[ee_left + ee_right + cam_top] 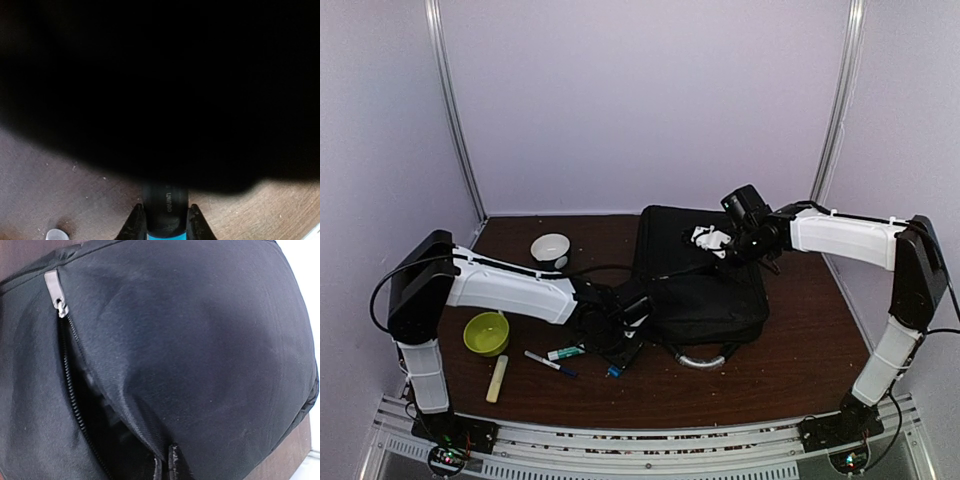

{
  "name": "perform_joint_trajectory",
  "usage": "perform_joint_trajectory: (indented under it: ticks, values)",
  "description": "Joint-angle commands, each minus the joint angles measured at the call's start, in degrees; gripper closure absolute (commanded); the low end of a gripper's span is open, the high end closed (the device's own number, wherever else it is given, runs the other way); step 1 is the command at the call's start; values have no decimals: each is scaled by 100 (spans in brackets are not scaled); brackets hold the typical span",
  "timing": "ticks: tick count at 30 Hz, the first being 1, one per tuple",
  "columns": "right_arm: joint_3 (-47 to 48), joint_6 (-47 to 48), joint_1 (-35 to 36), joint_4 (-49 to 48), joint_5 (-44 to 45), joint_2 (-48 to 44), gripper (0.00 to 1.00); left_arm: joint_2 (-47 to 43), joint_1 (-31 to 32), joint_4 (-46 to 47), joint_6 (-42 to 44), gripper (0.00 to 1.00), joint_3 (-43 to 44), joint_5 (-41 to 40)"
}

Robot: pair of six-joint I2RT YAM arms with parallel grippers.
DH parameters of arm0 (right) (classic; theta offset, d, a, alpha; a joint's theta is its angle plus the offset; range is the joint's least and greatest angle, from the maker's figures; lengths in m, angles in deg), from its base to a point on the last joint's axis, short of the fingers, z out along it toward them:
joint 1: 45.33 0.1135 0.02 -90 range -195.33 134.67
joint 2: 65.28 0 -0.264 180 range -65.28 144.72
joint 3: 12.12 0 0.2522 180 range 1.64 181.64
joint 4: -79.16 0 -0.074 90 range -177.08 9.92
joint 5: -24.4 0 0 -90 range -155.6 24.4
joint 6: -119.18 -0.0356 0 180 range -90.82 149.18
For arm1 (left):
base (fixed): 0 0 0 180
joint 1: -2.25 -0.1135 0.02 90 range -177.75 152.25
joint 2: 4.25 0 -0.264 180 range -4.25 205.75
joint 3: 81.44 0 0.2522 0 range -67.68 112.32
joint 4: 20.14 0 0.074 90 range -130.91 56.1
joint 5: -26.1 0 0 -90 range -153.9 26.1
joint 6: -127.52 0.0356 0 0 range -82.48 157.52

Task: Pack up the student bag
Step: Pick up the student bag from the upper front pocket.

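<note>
Packing the student bag (705, 285), lying black and bulging at the middle of the table (800, 360), grey handle (703, 358) turned toward the near edge. Pinching what looks like the lip of the unzipped pocket with the right claw (171, 466), holding the zip (75, 390) gaping over a dark inside. Pressing the left claw (166, 225) together on a black marker with a blue end (166, 200), aiming the black part at the bag's near-left side; not showing whether it is entering an opening, black fabric filling most of that wrist view. Judging the job as partway at best, with nothing visible inside the bag and more waiting outside. Leaving loose at the left a teal marker (565, 352), a white marker (549, 362) and a pale yellow stick (497, 378), plus a green bowl (487, 332) and a white bowl (550, 248), perhaps not meant for packing. Working on dark brown wood, scuffed and flecked with crumbs, inside a booth of plain pale walls (650, 100), with metal posts (455, 110) at the back corners and a slotted metal rail (650, 445) along the near edge.
</note>
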Motion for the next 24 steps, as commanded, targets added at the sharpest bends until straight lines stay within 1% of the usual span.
perform_joint_trajectory:
  ticks: [1, 4, 7, 11, 15, 16, 18, 20, 21, 22, 23, 24]
  values:
    - [-67, -220, -91, -125, -216, -285, 98, 153, -49, -267, -43, 81, 83, -86]
    - [-53, -339, -89, -121, -463, -462, 100, 114, -49, -387, -7, 90, 44, -160]
    - [26, -465, -89, -61, -627, -540, 100, -162, -45, -341, 4, 99, -121, -200]
    - [132, -527, -91, 6, -697, -488, 100, -759, -49, -264, 53, 100, -316, -270]
    - [169, -599, -91, -10, -771, -409, 100, -980, -49, -276, 33, 100, -382, -195]
    - [187, -604, -87, 5, -782, -383, 100, -961, -49, -284, 17, 94, -376, -139]
    - [197, -625, -91, 24, -788, -366, 100, -928, -43, -271, 35, 79, -399, 33]
    - [210, -630, -91, 24, -796, -366, 100, -965, 16, -173, 324, 64, -489, 238]
    - [206, -631, -94, 28, -797, -372, 100, -1031, 108, -147, 616, 61, -533, 240]
    - [199, -631, -92, 21, -803, -375, 100, -1126, 229, -217, 819, 58, -573, -11]
    - [197, -635, -94, 20, -812, -381, 100, -1229, 312, -383, 884, 55, -602, -256]
    - [198, -646, -92, 26, -825, -388, 100, -1344, 311, -508, 852, 52, -652, -331]
